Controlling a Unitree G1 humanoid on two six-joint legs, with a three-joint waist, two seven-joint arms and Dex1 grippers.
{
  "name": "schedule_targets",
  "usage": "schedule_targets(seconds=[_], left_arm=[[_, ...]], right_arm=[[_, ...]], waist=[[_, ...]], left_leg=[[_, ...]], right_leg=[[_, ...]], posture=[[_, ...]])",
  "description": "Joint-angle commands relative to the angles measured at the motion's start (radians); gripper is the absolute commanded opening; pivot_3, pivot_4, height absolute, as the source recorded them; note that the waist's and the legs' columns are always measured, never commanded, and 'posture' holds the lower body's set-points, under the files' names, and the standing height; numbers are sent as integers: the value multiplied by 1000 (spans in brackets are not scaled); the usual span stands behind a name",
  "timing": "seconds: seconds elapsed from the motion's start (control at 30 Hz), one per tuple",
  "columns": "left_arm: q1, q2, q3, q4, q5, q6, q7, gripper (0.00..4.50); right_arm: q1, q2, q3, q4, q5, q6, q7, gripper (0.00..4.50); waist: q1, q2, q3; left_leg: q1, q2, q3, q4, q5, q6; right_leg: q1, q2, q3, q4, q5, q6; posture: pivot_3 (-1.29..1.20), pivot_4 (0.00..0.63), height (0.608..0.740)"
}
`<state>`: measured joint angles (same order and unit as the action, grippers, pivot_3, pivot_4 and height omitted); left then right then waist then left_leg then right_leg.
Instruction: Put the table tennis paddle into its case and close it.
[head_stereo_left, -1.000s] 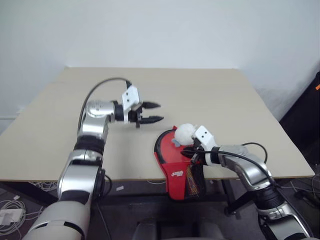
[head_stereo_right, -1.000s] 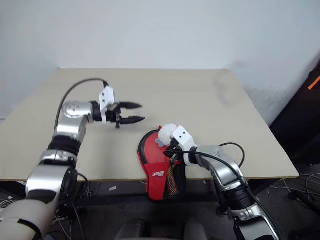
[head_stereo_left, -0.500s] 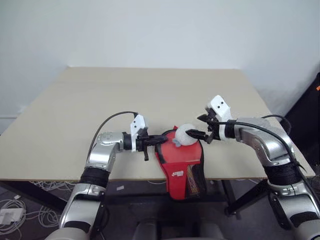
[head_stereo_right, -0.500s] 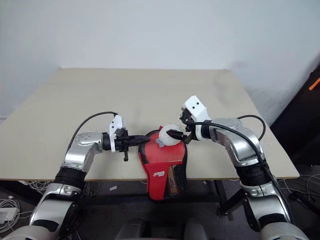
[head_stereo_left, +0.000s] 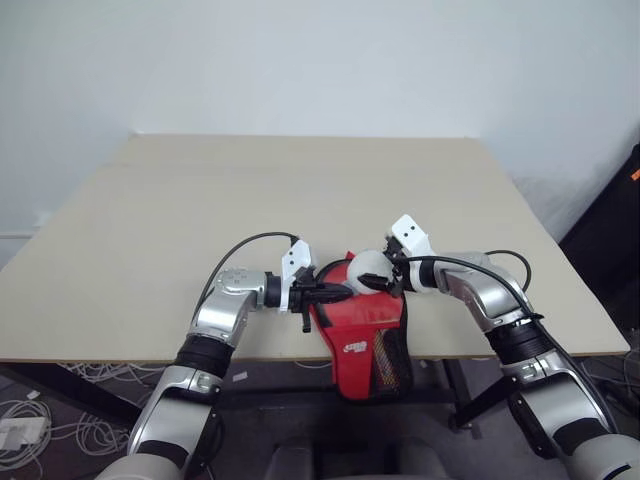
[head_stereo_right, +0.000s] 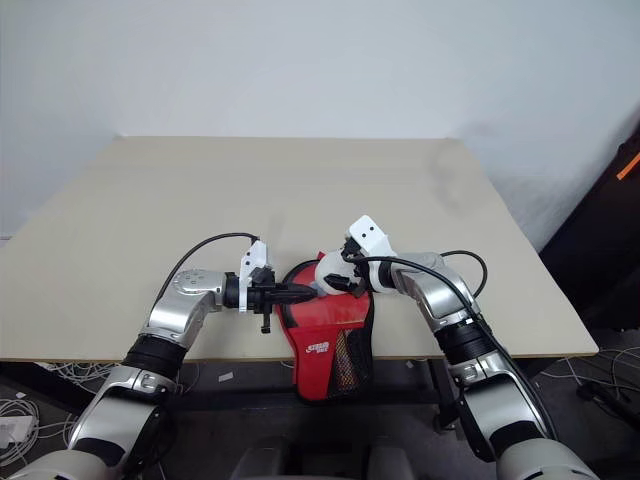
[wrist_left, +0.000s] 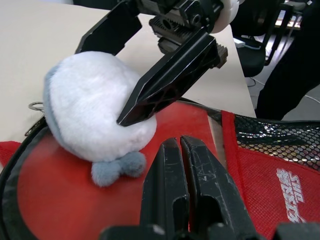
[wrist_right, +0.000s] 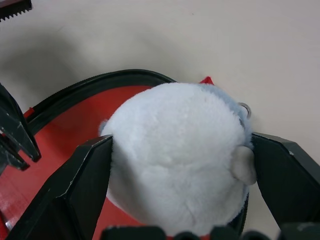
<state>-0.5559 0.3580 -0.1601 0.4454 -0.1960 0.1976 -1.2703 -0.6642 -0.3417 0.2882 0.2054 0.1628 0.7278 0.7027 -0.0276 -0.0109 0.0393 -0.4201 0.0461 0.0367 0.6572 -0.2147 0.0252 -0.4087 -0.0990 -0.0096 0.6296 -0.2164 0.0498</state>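
Case (head_stereo_left: 362, 330) lies at bench (head_stereo_left: 200, 200) near edge, mesh end hanging over; I read task as barely begun: case not zipped; white plush ball (wrist_left: 95, 120) sits on red surface inside black rim; my right hand (wrist_right: 175, 165) spread wide, fingers flanking plush, not yet squeezing; my left hand (wrist_left: 182, 170) pinched shut, empty, just beside plush; can't tell whether red surface is paddle face or case lining; handle hidden.
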Motion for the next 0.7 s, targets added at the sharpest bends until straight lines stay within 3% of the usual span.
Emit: schedule_targets(seconds=[0.03, 0.07, 0.17, 0.4, 0.5, 0.7], left_arm=[[-35, 12, 1, -11, -6, -12, -6, 0], [-36, 13, 1, -12, -7, -12, -7, 0], [-38, 15, 1, -12, -9, -9, -9, 0], [-53, 15, 5, 9, -10, -8, -12, 0], [-65, 11, 7, 30, -12, -5, -10, 0], [-80, -6, 5, 61, -11, -8, -4, 0]], right_arm=[[-12, 3, 5, -6, -11, -14, 16, 4471], [-10, 4, 6, -7, -13, -13, 17, 4471], [-5, 3, 12, -12, -21, -9, 24, 3852], [-7, 3, 16, 4, -36, 0, 30, 1530], [-29, 9, 10, 32, -41, -14, 28, 790], [-111, 34, -13, 155, -64, -73, -6, 252]], waist=[[0, 0, 0], [0, 0, 0], [0, 0, 0], [0, 0, 0], [-1, 0, 0], [-8, 0, 0]], left_leg=[[0, 0, 0, 0, 0, 0], [0, 0, 0, 0, 0, 0], [0, 0, 0, 0, 0, 0], [0, 0, 0, 0, 0, 0], [0, 0, 0, 0, 0, 0], [1, 0, 0, 0, 0, 0]], right_leg=[[0, 0, 0, 0, 0, 0], [0, 0, 0, 0, 0, 0], [0, 0, 0, 0, 0, 0], [0, 0, 0, 0, 0, 0], [0, 0, 0, 0, 0, 0], [0, 0, 0, 0, 0, 0]], posture=[[0, 0, 740], [0, 0, 740], [0, 0, 740], [0, 0, 740], [0, 0, 740], [0, 0, 740]])
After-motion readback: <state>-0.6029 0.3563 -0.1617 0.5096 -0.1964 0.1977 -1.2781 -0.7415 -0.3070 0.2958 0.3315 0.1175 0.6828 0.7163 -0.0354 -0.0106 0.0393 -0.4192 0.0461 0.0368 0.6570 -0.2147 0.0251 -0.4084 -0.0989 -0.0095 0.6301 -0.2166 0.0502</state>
